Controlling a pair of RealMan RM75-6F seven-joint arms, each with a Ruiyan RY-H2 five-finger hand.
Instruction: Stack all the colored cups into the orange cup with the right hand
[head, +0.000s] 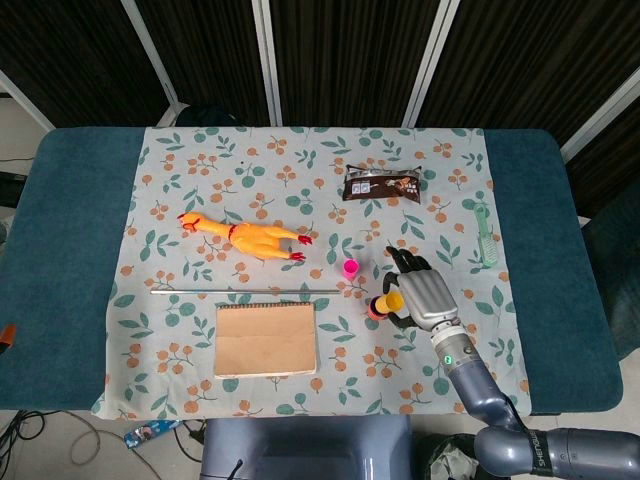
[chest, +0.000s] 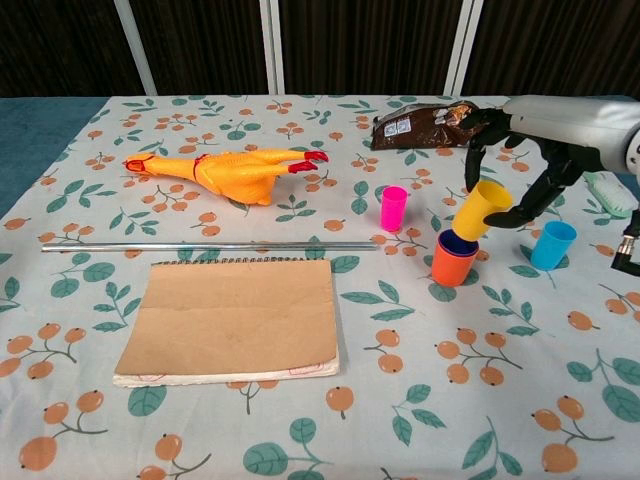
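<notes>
Holding a yellow cup (chest: 482, 208) tipped on a slant, the right hand (chest: 520, 165) grips it just above the orange cup (chest: 453, 259), which has a dark blue cup inside. A pink cup (chest: 393, 208) stands at ten o'clock from the orange one, a light blue cup (chest: 553, 245) at three o'clock.

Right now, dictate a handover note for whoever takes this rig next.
Right hand holds the yellow plastic cup tilted, its base at the rim of the orange cup. Left hand is not in view.
Done: a dark blue cup sits inside the orange one.
Left: seat the yellow cup, then stack the pink cup and light blue cup, both standing apart on the cloth.
</notes>
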